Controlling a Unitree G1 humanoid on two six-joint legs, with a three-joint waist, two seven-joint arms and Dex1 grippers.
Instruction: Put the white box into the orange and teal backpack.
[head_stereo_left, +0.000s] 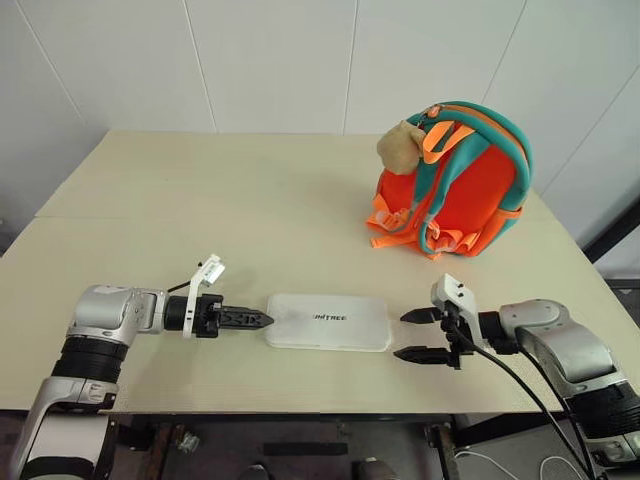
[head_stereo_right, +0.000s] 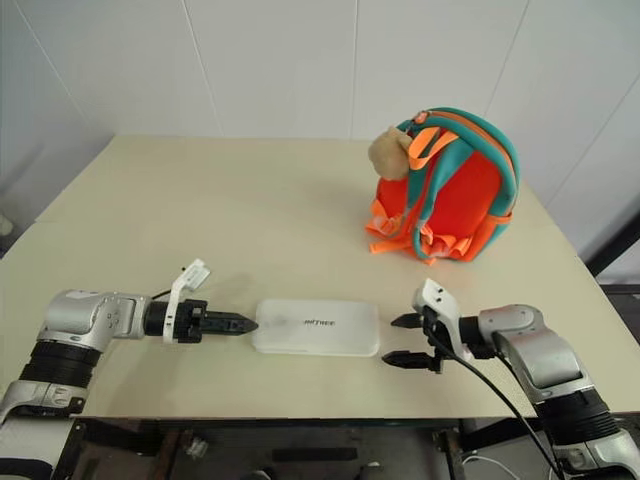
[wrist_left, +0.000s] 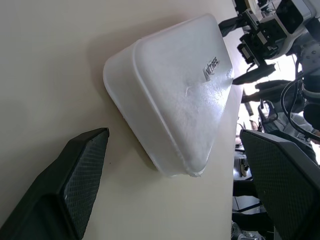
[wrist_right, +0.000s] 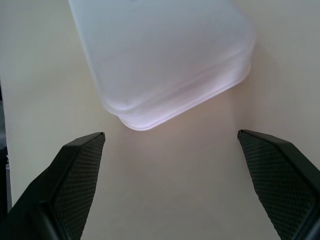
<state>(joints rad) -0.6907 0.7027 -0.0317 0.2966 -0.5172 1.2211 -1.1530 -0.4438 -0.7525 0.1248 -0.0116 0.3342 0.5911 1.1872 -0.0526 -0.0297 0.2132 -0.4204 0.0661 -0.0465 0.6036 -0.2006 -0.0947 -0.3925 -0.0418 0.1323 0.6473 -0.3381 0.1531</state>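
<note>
White flat plastic box (head_stereo_left: 328, 321) lies on the beige table (head_stereo_left: 200, 220), long axis running between the two hands. Left hand (head_stereo_left: 255, 320) sits just off one short end, right hand (head_stereo_left: 421, 334) near the other, both open and empty. Orange and teal backpack (head_stereo_left: 455, 185) stands well beyond the box's right end.

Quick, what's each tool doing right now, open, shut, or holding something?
Left tool: open, holding nothing, at one end of the flat white plastic box.
Right tool: open, holding nothing, at the other end.
</note>
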